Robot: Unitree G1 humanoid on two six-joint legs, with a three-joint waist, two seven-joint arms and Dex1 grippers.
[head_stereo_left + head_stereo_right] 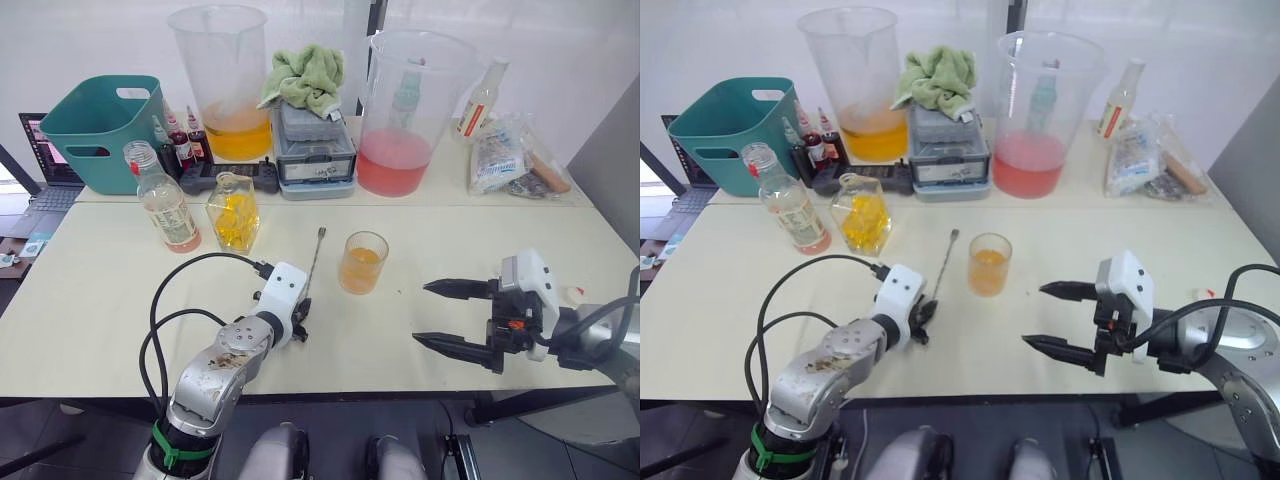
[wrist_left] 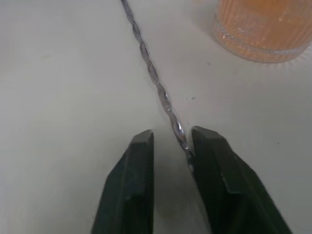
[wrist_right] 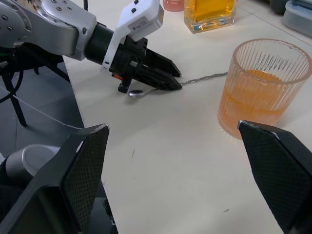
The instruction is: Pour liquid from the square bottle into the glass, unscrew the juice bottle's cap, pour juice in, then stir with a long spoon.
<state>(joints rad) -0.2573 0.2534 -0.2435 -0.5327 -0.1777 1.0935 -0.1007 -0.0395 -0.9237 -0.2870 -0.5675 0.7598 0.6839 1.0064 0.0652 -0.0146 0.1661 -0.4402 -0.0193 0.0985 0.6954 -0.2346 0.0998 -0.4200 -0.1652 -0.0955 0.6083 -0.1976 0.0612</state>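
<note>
— On the worktop point(image 1: 100, 300), item one? 
— Long spoon point(image 1: 314, 262), lying flat beside the filled glass point(image 1: 362, 262); left claw point(image 2: 168, 146) straddling its handle, not yet closed. 
— Right claw point(image 1: 440, 313)? 
— Wide open, idle. Next: pinch, lift, stir.

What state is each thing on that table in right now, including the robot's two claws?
glass: upright, partly filled with orange liquid.
long spoon: lying flat on the table, left of the glass.
left gripper: fingers slightly open around the spoon's handle.
right gripper: wide open, empty.
square bottle: upright, yellow liquid inside.
juice bottle: upright, uncapped, little liquid left.
</note>
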